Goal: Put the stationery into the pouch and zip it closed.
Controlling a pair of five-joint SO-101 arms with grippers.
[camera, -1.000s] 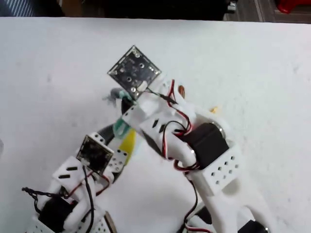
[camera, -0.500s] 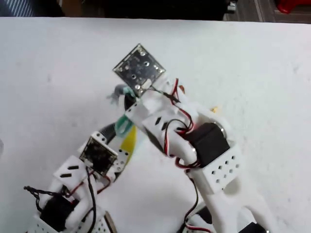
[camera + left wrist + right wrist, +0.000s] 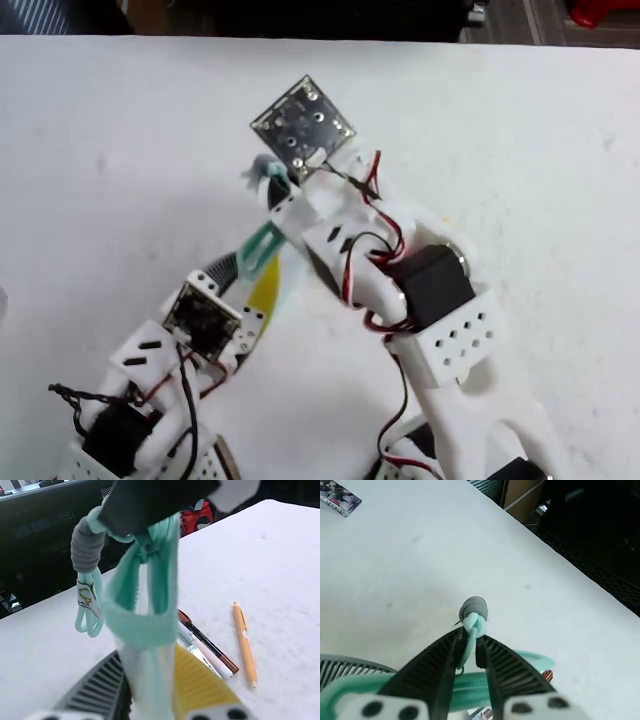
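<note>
1. The left gripper (image 3: 148,660) is clamped on one end of the pouch (image 3: 150,625). I take it that this anchors the pouch so the zip has something to pull against.
2. At the pouch's other end, the right gripper (image 3: 470,639) pinches the cord of the zipper pull (image 3: 473,609), apparently to run the slider.
3. An orange pen (image 3: 244,642) and a marker (image 3: 207,649) lie on the tabletop (image 3: 120,150) just beside the pouch, not yet inside. My guess is that the zip is being opened.

On my white table (image 3: 120,150), an orange pen (image 3: 244,642) and a brown-capped marker (image 3: 207,647) lie side by side; a small printed card (image 3: 340,497) lies well apart.
</note>
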